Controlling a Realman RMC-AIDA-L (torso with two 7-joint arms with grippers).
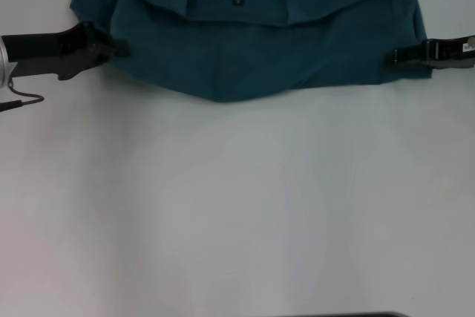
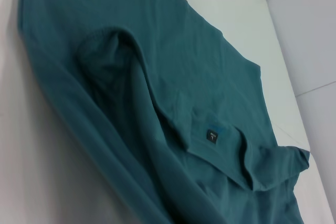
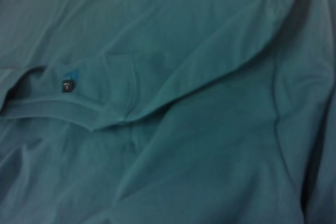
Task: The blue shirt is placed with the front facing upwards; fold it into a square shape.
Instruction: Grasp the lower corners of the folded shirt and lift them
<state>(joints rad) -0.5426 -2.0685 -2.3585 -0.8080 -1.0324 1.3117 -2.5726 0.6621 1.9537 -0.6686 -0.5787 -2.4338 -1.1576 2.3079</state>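
Observation:
The blue shirt (image 1: 245, 42) lies at the far side of the white table (image 1: 237, 206), plain teal side out, with its collar and small dark neck tag (image 1: 237, 1) showing on a folded-over layer. Its near edge sags to a point in the middle. My left gripper (image 1: 119, 50) is shut on the shirt's left edge, and my right gripper (image 1: 397, 56) is shut on its right edge. The left wrist view shows the shirt (image 2: 157, 103) and tag (image 2: 211, 136) close up. The right wrist view does the same, shirt (image 3: 199, 129) and tag (image 3: 66, 86). Small lettering shows on the tag.
Bare white tabletop spreads from the shirt toward me. A thin cable (image 1: 22, 100) hangs beside the left arm. A dark strip (image 1: 341, 315) shows at the table's near edge. In the left wrist view a pale wall (image 2: 310, 35) rises beyond the table.

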